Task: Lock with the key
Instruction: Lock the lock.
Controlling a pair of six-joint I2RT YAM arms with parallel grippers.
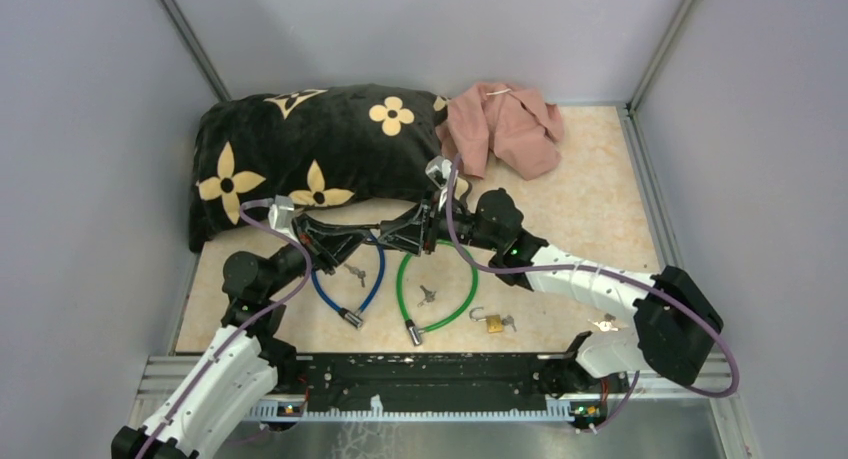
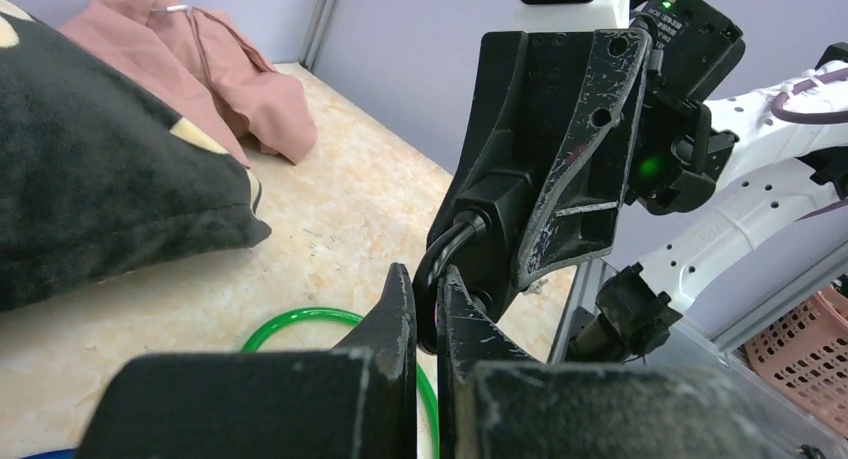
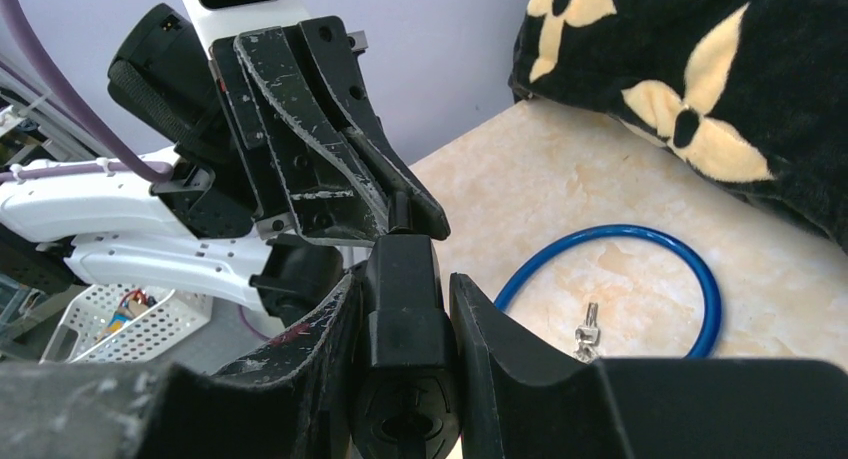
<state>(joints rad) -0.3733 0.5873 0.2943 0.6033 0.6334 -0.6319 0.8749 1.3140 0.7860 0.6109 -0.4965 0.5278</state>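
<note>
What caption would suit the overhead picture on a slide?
Meeting in mid-air: right gripper clamps a black lock, left gripper pinched shut at it, over a blue cable and green cable.

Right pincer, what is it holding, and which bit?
The right pincer grips a black lock head by its two sides. The left pincer pinches the thin black piece at its top.

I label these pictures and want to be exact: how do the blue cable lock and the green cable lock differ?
Colour: the blue cable lock has a blue cord, the green cable lock a green one.
Place: the blue one lies left, the green one right of it.
Size: the green loop looks wider than the blue.
Shared: both lie flat; one key lies inside the blue loop, another key inside the green.
</note>
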